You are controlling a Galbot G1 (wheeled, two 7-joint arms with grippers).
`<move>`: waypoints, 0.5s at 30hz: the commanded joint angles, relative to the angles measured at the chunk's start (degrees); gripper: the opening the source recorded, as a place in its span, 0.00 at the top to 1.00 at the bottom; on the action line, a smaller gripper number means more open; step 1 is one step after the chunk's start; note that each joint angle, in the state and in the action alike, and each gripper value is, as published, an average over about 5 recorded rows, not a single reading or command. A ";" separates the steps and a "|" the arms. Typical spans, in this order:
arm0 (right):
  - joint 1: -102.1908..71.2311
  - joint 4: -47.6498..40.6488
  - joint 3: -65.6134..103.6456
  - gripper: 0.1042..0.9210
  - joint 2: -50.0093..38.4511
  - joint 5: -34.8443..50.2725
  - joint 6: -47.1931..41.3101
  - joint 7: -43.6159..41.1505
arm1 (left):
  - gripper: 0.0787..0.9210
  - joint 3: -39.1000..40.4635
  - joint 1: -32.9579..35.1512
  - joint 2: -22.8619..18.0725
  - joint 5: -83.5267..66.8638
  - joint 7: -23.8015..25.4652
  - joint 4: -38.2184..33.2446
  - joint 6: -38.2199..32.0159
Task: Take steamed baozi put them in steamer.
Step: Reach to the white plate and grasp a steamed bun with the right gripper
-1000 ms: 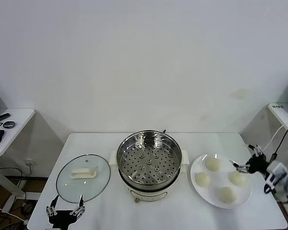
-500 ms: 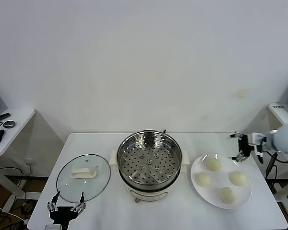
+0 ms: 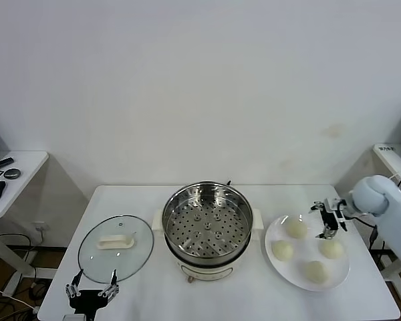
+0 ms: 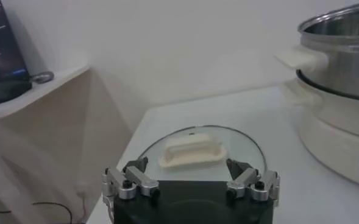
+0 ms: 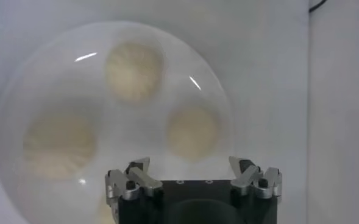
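A left hand [image 3: 90, 293] waits released at the bench's [image 3: 140, 294] near edge by a glass lid [image 3: 115, 247]. The steamer [image 3: 208, 221] sits centre, empty. Four baozi [image 3: 296, 229] rest on a plate [image 3: 275, 269]. The right hand [image 3: 325, 217], released, hovers above them; best lowered squarely over one bun, then closed gently.
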 commanded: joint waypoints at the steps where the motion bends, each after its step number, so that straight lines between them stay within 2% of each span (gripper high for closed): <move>1: 4.07 -7.24 -5.27 0.12 5.66 -2.68 2.19 1.20 | 0.12 0.05 0.27 -0.16 0.06 -0.19 0.44 -0.04; 15: 3.48 -13.17 -3.77 0.12 10.28 -7.47 4.43 2.48 | 0.12 0.26 -0.59 0.09 0.22 0.37 0.42 0.46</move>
